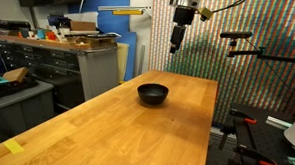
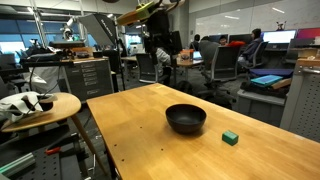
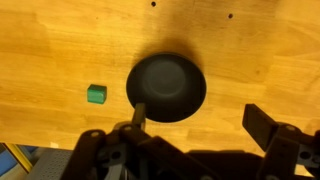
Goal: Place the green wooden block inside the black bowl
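Note:
The black bowl (image 1: 153, 93) stands upright on the wooden table (image 1: 105, 131); it also shows in an exterior view (image 2: 186, 119) and in the wrist view (image 3: 166, 87). The small green wooden block (image 2: 230, 138) lies on the table beside the bowl, apart from it, and shows in the wrist view (image 3: 96, 94). In an exterior view the bowl hides the block. My gripper (image 1: 178, 39) hangs high above the table's far end, also seen in an exterior view (image 2: 160, 50). In the wrist view its fingers (image 3: 200, 125) are spread wide, open and empty.
A round side table (image 2: 40, 108) with white objects stands beside the wooden table. Drawer cabinets (image 1: 73, 64) with clutter stand nearby. Camera stands (image 1: 244, 47) rise at the table's other side. Office chairs (image 2: 225, 60) and desks fill the background.

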Robot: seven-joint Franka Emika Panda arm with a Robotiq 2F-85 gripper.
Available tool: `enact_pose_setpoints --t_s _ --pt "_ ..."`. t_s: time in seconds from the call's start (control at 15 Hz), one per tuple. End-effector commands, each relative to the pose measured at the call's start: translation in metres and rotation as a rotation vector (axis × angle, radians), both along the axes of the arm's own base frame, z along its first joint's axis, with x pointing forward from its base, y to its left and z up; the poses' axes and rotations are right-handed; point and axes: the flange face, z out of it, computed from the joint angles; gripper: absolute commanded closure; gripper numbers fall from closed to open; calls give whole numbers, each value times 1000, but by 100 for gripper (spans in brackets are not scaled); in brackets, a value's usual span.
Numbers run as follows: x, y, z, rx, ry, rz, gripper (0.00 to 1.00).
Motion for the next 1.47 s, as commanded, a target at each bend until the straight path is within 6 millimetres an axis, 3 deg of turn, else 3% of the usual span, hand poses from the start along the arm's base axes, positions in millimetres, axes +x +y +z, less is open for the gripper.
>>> enact_pose_setpoints --t_s 0.0,0.6,1.0,1.4 --pt "27 -35 -9 -28 -14 28 0" --pt "90 -103 -72 -26 -2 -103 0" --pt "128 -128 -114 -16 -7 -140 0" --pt "146 -151 -157 -8 25 -167 0"
